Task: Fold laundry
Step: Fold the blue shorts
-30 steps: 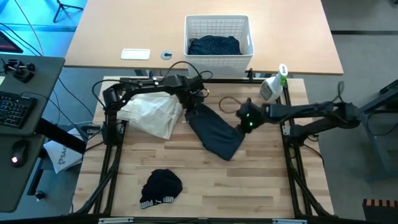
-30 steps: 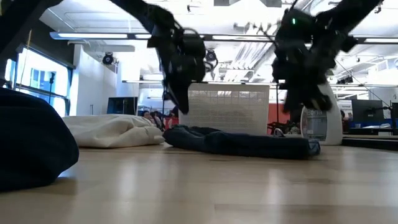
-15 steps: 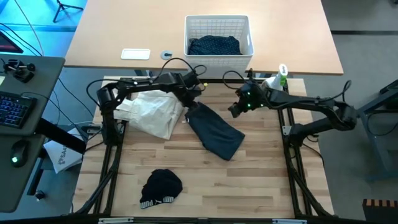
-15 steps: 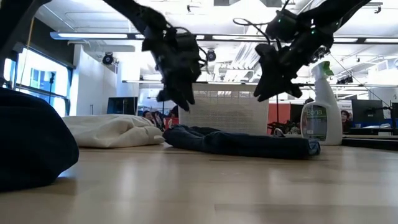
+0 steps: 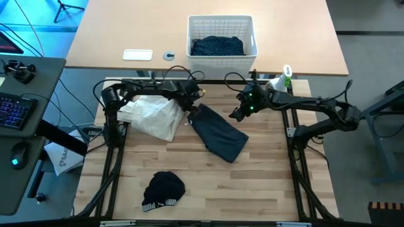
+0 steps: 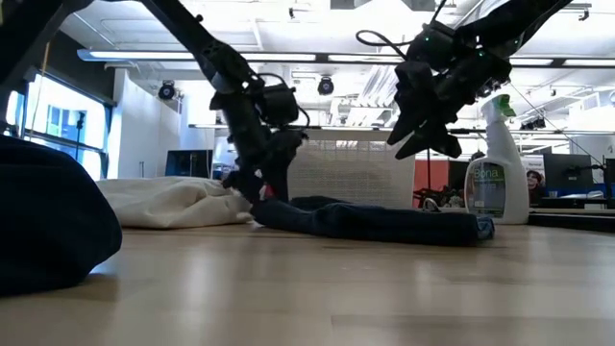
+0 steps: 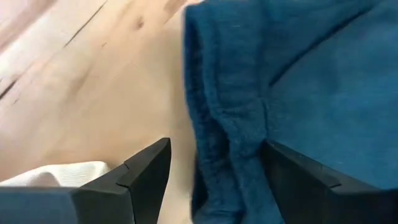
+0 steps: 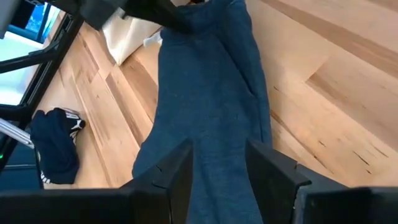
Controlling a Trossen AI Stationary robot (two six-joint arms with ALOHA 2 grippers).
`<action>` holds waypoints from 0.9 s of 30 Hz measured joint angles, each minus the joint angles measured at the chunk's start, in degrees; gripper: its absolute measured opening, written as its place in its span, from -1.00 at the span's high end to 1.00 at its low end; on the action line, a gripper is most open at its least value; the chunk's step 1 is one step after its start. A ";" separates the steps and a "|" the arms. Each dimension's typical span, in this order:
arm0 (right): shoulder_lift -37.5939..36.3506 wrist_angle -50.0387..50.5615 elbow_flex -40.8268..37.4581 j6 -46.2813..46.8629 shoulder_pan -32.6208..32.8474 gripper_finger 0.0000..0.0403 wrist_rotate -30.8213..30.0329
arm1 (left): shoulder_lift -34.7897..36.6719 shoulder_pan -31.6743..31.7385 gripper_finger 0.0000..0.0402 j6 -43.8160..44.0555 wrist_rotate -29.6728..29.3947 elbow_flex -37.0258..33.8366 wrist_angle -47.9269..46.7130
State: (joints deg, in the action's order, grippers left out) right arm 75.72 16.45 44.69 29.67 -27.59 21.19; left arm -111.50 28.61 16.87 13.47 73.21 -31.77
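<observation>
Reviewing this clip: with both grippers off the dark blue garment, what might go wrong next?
1. The left gripper is open low over the thick edge of the dark blue folded garment; closing there may pinch several layers and drag the fold apart.
2. The crumpled white cloth lies right beside that gripper and might be snagged too.
3. The right gripper hangs open above the table near the spray bottle; a wide swing may knock it.
</observation>
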 joint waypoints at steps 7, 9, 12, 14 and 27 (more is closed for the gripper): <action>-0.02 -0.07 0.00 -0.20 0.08 0.29 2.38 | -1.84 -3.05 -0.13 -6.26 -2.61 -1.11 0.39; -0.02 -0.78 0.00 -0.77 0.35 0.29 2.37 | -1.90 -4.50 0.00 -10.71 -2.34 -1.11 0.58; -0.04 -2.30 0.02 -1.86 1.27 0.29 1.35 | -1.97 -6.71 0.33 -16.92 -1.33 -1.11 1.50; -0.04 -3.20 0.02 -3.18 1.86 0.29 -0.27 | -1.97 -7.75 0.61 -20.47 -0.51 -1.11 2.63; 9.70 -11.14 0.04 -12.71 2.27 -0.49 -0.40 | -0.29 -13.60 0.94 -37.37 -5.77 2.84 4.61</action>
State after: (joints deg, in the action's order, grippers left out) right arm 85.42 5.30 44.73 16.96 -25.32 20.80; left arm -111.79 15.01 -20.50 7.70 76.05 -27.16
